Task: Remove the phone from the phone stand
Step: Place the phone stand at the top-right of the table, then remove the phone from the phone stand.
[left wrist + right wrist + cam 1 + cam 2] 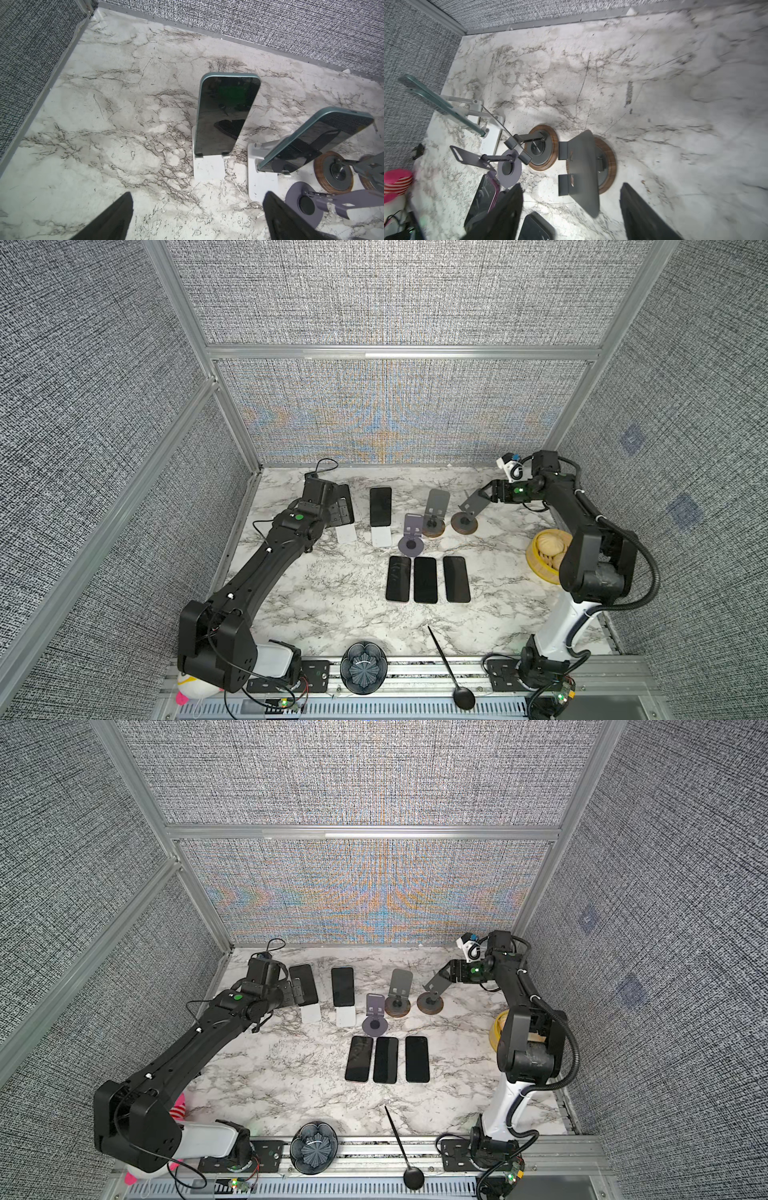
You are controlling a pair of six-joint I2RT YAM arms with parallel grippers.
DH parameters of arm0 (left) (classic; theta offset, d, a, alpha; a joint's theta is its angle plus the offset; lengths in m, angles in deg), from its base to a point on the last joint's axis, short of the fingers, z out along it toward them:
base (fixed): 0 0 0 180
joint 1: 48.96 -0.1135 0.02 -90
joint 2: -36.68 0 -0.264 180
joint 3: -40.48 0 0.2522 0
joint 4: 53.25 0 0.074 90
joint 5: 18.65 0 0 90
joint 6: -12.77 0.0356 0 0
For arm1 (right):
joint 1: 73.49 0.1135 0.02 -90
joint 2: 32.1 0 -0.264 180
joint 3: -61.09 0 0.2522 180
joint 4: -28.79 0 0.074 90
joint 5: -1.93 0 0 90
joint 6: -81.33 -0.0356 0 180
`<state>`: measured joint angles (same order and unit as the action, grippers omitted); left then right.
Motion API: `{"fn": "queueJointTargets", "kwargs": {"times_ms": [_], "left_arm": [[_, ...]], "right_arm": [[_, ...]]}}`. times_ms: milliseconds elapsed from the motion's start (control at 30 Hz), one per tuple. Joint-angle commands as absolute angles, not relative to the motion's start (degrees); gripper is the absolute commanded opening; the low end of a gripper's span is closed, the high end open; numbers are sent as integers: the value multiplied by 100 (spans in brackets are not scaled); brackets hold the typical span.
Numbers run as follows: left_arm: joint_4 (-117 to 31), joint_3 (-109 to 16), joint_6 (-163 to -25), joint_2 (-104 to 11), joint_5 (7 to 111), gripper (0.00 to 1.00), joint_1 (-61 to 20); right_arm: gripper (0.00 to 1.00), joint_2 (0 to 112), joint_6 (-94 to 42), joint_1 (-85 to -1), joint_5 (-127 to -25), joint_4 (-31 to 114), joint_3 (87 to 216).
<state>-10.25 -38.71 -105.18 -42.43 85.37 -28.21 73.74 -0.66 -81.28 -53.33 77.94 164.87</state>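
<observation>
Two dark phones lean on white phone stands at the back left. The left one rests on a stand straight ahead of my left gripper, which is open and holds nothing. The other phone stands beside it. Three stands carry no phone: a purple stand and two grey stands on wooden bases. My right gripper is open at the top of the rightmost stand's plate, not gripping it.
Three phones lie flat side by side in mid-table. A bamboo steamer with buns sits by the right arm. A dark bowl and a black spoon lie at the front rail. Fabric walls enclose three sides.
</observation>
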Motion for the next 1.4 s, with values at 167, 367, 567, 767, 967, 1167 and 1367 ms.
{"fn": "queueJointTargets", "kwargs": {"times_ms": [167, 367, 567, 767, 967, 1167, 1367], "left_arm": [[-1505, -3878, -10970, -4641, 8780, 99, -2823], [-1635, -4214, -11458, -5313, 8824, 99, -2804], [-1299, -4833, -11441, -6076, 8954, 99, -2757], [-1223, -5027, -11424, -6375, 9121, 99, -2708], [-1350, -5037, -11353, -6407, 9084, 99, -2682], [-1491, -5041, -11318, -6495, 8975, 99, -2650], [-1505, -5133, -11321, -6678, 8978, 99, -2633]], "right_arm": [[94, 6505, -1292, -8064, -7968, 7989, 16178], [93, 5630, -2146, -7765, -8852, 7857, 15448], [92, 5286, -2088, -7594, -8527, 8146, 15313], [91, 5204, -2080, -7576, -8274, 8106, 15187], [90, 5141, -2136, -7500, -8075, 8039, 15150], [89, 4869, -2159, -7343, -8131, 8010, 15087], [89, 4849, -2102, -7312, -8104, 8039, 15039]]}}
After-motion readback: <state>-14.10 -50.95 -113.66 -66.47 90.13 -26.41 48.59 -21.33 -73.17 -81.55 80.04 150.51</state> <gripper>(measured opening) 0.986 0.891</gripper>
